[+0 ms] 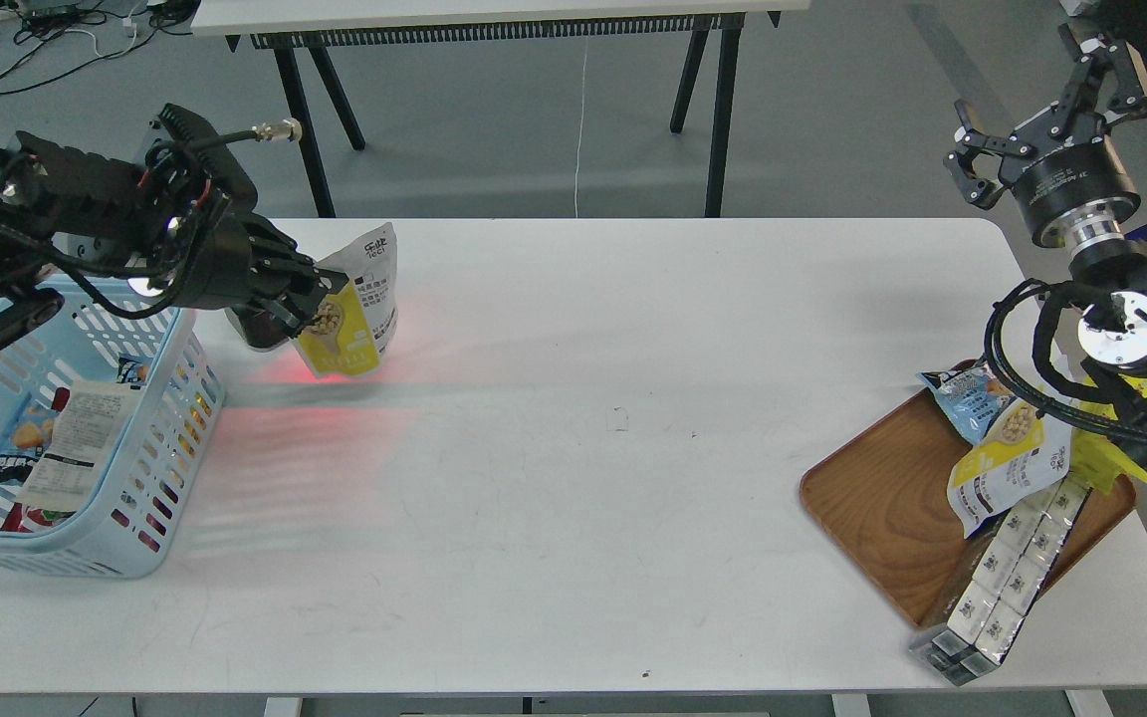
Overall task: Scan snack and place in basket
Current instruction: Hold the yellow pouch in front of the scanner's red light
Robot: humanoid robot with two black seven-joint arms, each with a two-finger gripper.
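Observation:
My left gripper (pixel 317 299) is shut on the snack (pixel 354 309), a yellow and white pouch with beige balls pictured, and holds it above the table's far left part. Red light falls on the table just below it. The light blue basket (pixel 150 518) stands at the left edge, to the left of the held snack, with several packets and a paper slip inside. My right gripper (pixel 1051 105) is open and empty, raised high beyond the table's far right corner.
A dark scanner (pixel 255 329) sits under my left gripper. A brown wooden tray (pixel 882 508) at the right holds another yellow-white pouch (pixel 1007 463), a small blue packet (pixel 967 398), a yellow packet and long boxes (pixel 1007 578). A second table stands behind.

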